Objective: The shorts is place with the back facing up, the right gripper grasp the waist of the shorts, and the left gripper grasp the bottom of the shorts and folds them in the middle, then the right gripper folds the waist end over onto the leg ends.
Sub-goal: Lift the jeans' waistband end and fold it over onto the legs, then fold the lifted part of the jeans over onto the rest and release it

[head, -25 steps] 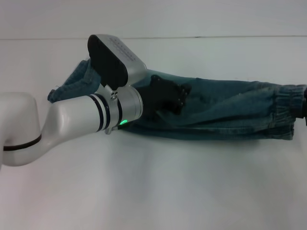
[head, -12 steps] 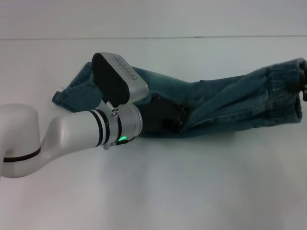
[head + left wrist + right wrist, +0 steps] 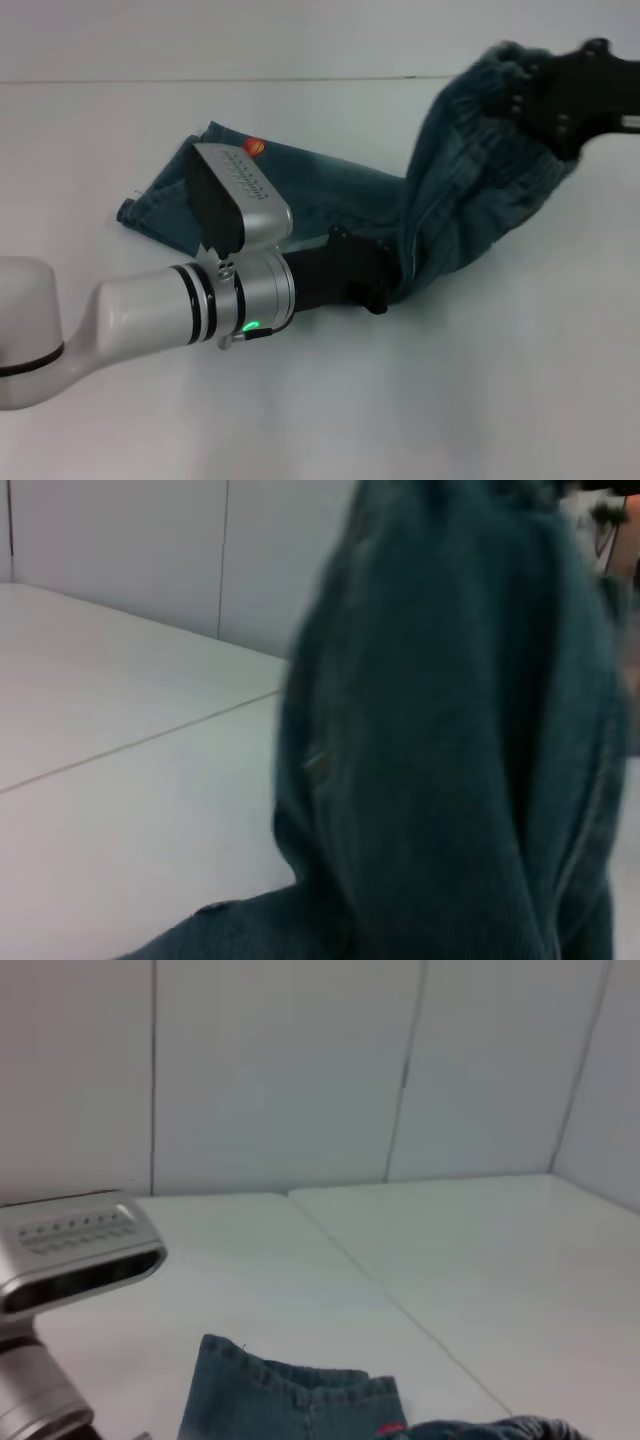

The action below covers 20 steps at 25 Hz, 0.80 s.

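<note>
Head view: we see the shorts (image 3: 440, 210) lying along a white desk (image 3: 330, 400), folded lengthwise. Their leg ends (image 3: 165, 200) lie flat at the robot's left, with an orange spot of print beside them. The waist (image 3: 505, 70) is raised off the desk at the far right, and the cloth hangs from it in a steep drape. The right pincer (image 3: 545, 95) is closed on that gathered band. The left pincer (image 3: 385, 285) sits low at the middle of the shorts, touching the cloth; we cannot tell how far its fingers are parted. A green light glows on its silver wrist.

Left wrist view: we see hanging denim filling most of the picture, with bare desk and a pale panelled wall (image 3: 150, 550) behind. A thin seam line crosses the desk.

Right wrist view: we see the leg ends lying flat on the desk, the wall with vertical joints behind, and the left arm's silver camera housing (image 3: 75, 1250) at one edge.
</note>
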### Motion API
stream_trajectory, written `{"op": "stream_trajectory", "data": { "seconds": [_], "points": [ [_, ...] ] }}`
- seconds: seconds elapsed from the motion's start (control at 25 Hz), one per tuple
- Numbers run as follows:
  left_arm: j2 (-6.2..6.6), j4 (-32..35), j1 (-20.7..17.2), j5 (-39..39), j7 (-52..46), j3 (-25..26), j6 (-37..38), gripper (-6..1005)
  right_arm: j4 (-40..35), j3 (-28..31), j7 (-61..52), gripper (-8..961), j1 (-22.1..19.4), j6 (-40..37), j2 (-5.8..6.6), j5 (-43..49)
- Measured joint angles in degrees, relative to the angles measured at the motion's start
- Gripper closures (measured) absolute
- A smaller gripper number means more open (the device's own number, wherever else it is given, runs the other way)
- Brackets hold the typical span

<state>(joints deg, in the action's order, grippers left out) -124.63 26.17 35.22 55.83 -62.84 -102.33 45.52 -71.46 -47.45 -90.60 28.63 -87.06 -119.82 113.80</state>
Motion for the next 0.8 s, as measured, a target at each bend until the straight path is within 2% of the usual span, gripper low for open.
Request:
{"op": "stream_trajectory", "data": {
  "seconds": [0.2, 0.28, 0.52, 0.64, 0.8],
  "points": [
    [0.00, 1.6, -2.8, -0.9, 0.3, 0.5, 0.9, 999, 2.0, -6.9, -2.5, 873, 4.9, 4.9, 0.06, 1.4],
    [0.02, 2.3, -4.2, -1.7, 1.3, 2.8, 0.5, 999, 2.9, -8.5, -2.6, 874, 6.5, 5.8, 0.09, 2.0],
    [0.02, 2.4, -8.0, -1.7, 7.1, 18.8, 0.8, 999, 5.9, -10.2, -2.5, 877, 10.5, 7.4, 0.20, 2.7],
    [0.07, 2.4, -9.5, -1.4, 10.0, 23.9, 1.5, 998, 7.9, -10.9, -2.2, 879, 12.6, 8.9, 0.20, 2.8],
    [0.14, 2.4, -13.1, -1.3, 14.3, 33.5, 6.0, 998, 11.3, -12.5, -2.1, 878, 15.8, 12.0, 0.32, 4.3]
  ]
}}
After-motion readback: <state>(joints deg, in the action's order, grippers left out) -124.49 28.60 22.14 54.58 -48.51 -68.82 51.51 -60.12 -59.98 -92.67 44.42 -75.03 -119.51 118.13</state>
